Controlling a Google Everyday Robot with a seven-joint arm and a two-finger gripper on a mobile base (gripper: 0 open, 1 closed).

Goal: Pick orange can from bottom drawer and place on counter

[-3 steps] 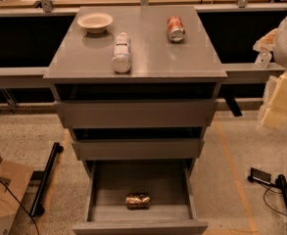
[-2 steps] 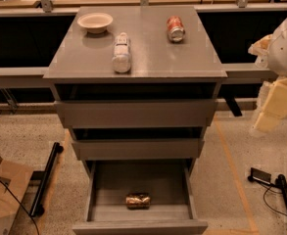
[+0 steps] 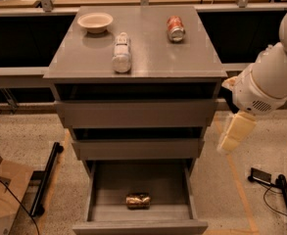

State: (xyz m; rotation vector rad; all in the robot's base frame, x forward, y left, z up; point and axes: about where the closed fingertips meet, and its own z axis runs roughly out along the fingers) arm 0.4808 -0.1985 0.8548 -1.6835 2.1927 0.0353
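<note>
Arm [image 3: 273, 70] was white throughout, built of smooth, rounded, glossy segments, with a dark seam between segments. The round joint housing [image 3: 253, 94] carried a patch of small dark perforations on its lower face. The gripper [image 3: 229, 142] was pale cream, blocky and tapered, duller than the arm. It sat at the right of the view, directly beneath that housing. No markings were legible.

Arm [image 3: 270, 77] bent fwd, tool [image 3: 235, 132] hangs under it, pointing dn.
</note>
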